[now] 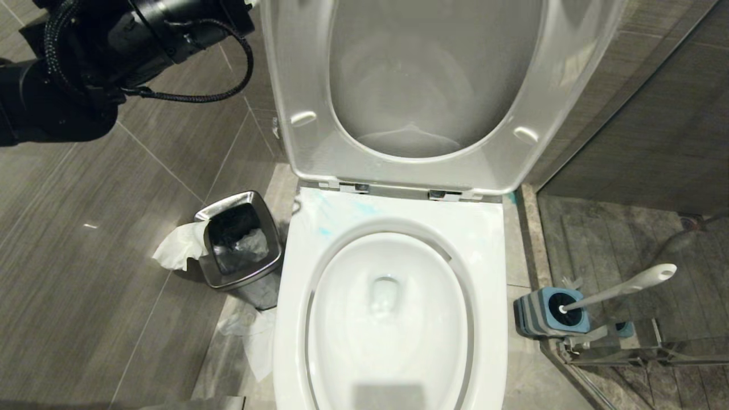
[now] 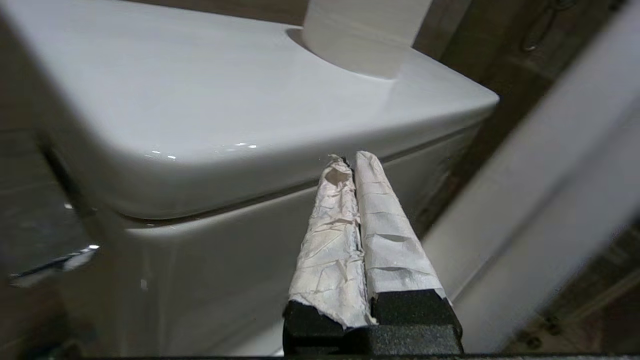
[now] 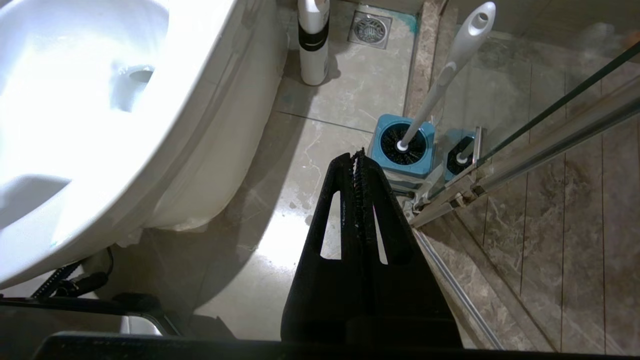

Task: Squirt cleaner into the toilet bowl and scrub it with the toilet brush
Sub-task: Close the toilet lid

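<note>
The glossy white toilet bowl (image 1: 484, 245) sits open, faint turquoise cleaner (image 1: 324, 231) smeared on its back rim. The toilet brush (image 1: 626, 287) leans in its squarish blue holder (image 1: 547, 319) beside it. The paper-wrapped left gripper (image 2: 350, 162) faces the cistern (image 2: 200, 125), fingers together; the black right gripper (image 3: 357, 157) hangs pinched together.

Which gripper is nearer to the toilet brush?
Right. The right gripper hangs shut just beside the toilet brush in its holder; the left gripper is shut up by the tank, far from it.
</note>
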`<state>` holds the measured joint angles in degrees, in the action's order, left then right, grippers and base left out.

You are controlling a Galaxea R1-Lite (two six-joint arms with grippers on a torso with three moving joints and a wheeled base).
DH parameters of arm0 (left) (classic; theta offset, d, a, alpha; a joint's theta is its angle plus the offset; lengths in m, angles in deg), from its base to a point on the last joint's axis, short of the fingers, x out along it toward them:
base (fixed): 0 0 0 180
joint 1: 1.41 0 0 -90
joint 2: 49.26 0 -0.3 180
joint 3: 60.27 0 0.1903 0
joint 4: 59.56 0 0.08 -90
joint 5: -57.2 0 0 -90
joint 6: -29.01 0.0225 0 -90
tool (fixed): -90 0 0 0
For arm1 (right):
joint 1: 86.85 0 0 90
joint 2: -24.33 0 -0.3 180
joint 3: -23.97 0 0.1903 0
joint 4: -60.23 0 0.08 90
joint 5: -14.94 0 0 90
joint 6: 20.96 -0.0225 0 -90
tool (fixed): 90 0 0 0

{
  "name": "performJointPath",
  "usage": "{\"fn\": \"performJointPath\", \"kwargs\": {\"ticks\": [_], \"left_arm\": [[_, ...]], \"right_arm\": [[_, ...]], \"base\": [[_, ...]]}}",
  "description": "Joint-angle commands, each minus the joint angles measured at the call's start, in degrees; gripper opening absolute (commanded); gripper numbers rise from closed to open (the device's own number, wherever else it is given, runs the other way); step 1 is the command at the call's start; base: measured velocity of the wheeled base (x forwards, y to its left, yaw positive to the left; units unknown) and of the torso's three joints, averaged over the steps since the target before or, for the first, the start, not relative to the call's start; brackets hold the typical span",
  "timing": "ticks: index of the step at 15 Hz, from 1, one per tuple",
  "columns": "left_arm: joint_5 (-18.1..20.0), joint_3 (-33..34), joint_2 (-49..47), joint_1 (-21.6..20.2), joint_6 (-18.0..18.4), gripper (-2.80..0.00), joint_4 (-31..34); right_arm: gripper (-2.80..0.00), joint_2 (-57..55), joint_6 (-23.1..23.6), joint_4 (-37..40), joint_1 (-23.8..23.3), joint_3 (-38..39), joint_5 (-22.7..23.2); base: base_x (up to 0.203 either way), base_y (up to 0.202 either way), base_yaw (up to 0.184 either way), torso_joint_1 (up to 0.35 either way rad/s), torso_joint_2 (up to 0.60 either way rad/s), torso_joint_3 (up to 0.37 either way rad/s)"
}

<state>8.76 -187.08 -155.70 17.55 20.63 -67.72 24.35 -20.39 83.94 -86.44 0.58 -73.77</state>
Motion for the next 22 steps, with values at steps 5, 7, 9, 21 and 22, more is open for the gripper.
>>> {"fn": "performJointPath", "kwargs": {"ticks": [5, 7, 9, 21, 22], "left_arm": [[0.2, 9.4, 12.0, -1.8, -5.7, -2.8, 5.3], [0.2, 13.4, 19.5, -2.4, -8.3, -2.8, 13.4], [0.4, 15.5, 25.8, -2.5, -13.9, -2.8, 26.9], [-10.4, 16.1, 32.5, -4.6, 1.9, -2.8, 62.6], [-10.4, 15.8, 32.5, -4.6, 1.9, -2.8, 62.5]], "right_arm": [[-2.8, 0.0, 0.0, 0.0, 0.0, -0.1, 0.0], [-2.8, 0.0, 0.0, 0.0, 0.0, 0.0, 0.0], [-2.8, 0.0, 0.0, 0.0, 0.0, 0.0, 0.0], [-2.8, 0.0, 0.0, 0.0, 0.0, 0.0, 0.0], [-2.8, 0.0, 0.0, 0.0, 0.0, 0.0, 0.0]], "base": [[0.0, 0.0, 0.0, 0.0, 0.0, 0.0], [0.0, 0.0, 0.0, 0.0, 0.0, 0.0], [0.0, 0.0, 0.0, 0.0, 0.0, 0.0], [0.0, 0.0, 0.0, 0.0, 0.0, 0.0], [0.0, 0.0, 0.0, 0.0, 0.0, 0.0]]}}
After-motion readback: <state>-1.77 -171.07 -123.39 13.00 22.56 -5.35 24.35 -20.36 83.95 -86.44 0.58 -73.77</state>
